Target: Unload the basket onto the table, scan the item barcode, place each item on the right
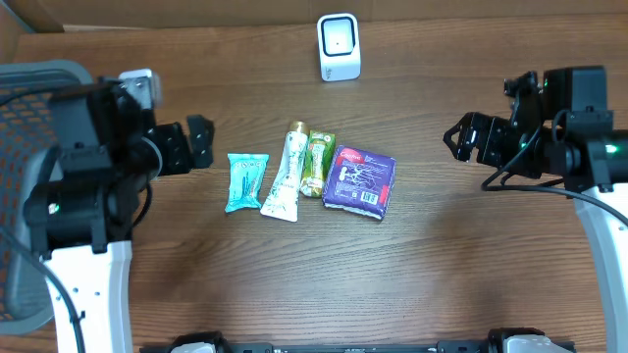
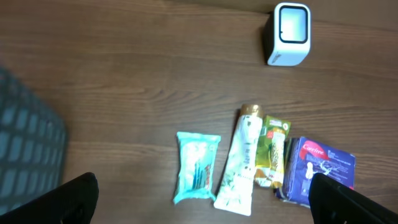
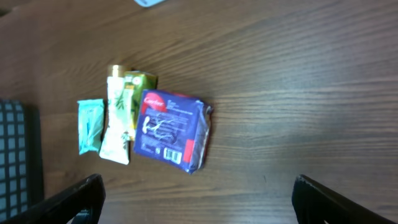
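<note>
Four items lie in a row mid-table: a teal packet point(image 1: 245, 182), a white tube point(image 1: 286, 175), a green-yellow sachet point(image 1: 317, 163) and a purple pack point(image 1: 360, 181). The white scanner point(image 1: 339, 46) stands upright at the back edge. My left gripper point(image 1: 199, 144) hovers open left of the teal packet, holding nothing. My right gripper point(image 1: 454, 140) hovers open right of the purple pack, also holding nothing. The left wrist view has the row of items ahead of the left gripper point(image 2: 202, 208), with the scanner point(image 2: 287, 34) beyond. In the right wrist view a barcode point(image 3: 166, 151) shows on the purple pack point(image 3: 171, 130).
A grey mesh basket point(image 1: 29, 108) sits at the table's left edge, beside the left arm; it also shows in the left wrist view as a basket point(image 2: 25, 155). Bare wood lies in front of the items and to their right.
</note>
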